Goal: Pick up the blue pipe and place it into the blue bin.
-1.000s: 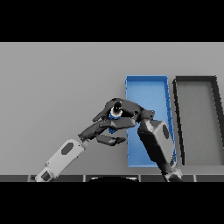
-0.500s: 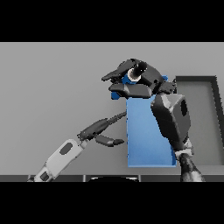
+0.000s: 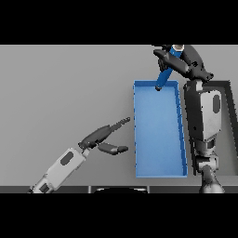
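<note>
Blue pipe held above the far end of the blue bin.

The right hand has its fingers clamped on the tilted blue pipe, whose lower end hangs over the blue bin. The left hand rests over the grey surface, fingers apart, beside the bin.

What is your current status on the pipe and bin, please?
Right hand shut on blue pipe, held tilted over blue bin's far end. Left hand open, idle left of bin. Nothing in the way.

I log: blue pipe, blue bin, dark grey bin, plain grey tabletop, dark hands.
</note>
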Robot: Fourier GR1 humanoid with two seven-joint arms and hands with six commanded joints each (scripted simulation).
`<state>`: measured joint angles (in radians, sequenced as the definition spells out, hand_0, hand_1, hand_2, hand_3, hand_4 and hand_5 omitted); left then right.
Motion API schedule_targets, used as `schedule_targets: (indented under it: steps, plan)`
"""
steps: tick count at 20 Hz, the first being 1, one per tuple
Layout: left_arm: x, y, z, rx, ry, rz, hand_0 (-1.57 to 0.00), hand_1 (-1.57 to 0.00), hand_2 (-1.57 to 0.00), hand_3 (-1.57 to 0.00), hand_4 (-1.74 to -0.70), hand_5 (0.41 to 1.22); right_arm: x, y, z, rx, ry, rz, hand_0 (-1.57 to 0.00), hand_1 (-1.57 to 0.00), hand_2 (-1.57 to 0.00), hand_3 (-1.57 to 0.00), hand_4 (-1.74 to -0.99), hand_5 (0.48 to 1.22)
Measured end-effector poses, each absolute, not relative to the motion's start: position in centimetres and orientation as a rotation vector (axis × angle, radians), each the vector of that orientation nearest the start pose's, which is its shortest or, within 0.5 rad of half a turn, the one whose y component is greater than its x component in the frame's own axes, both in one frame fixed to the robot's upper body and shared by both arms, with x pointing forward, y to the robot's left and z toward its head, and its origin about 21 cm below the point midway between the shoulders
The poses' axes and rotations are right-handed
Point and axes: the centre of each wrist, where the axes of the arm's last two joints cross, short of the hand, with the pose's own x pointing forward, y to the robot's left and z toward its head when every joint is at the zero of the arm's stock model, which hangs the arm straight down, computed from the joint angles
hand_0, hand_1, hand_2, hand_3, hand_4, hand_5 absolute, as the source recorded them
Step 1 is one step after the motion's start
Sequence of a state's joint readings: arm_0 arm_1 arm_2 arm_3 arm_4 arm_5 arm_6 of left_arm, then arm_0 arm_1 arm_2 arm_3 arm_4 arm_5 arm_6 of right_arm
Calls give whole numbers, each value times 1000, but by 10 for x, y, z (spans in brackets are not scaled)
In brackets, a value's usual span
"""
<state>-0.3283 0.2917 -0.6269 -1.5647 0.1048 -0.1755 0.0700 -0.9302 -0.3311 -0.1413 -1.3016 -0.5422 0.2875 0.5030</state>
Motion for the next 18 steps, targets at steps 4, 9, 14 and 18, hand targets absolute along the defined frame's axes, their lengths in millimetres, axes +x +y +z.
schedule_targets:
  steps: [4, 9, 14, 18]
  plan:
    - [264, 129, 48, -427, -1533, -955, 1, 1, 1, 1, -827, 464, 401, -250, 217, 383, -1531, 314, -1571, -1571, -1571, -1571, -1499, 1221]
    - [264, 125, 49, -436, -1521, -962, 1, 1, 1, 1, -829, 470, 385, -270, 159, 257, -1329, 190, -1571, -1571, -1571, -1571, -1499, 1221]
    - [265, 125, 51, -434, -1539, -960, 1, 1, 1, 1, -827, 474, 368, -275, 116, 170, -1156, 188, -1571, -1571, -1571, -852, -1631, 1221]
    - [262, 122, 52, -427, -1522, -965, 1, 1, 1, 1, -829, 474, 360, -271, 89, 100, -1003, 200, -1465, -1382, -1333, -807, -1534, 1190]
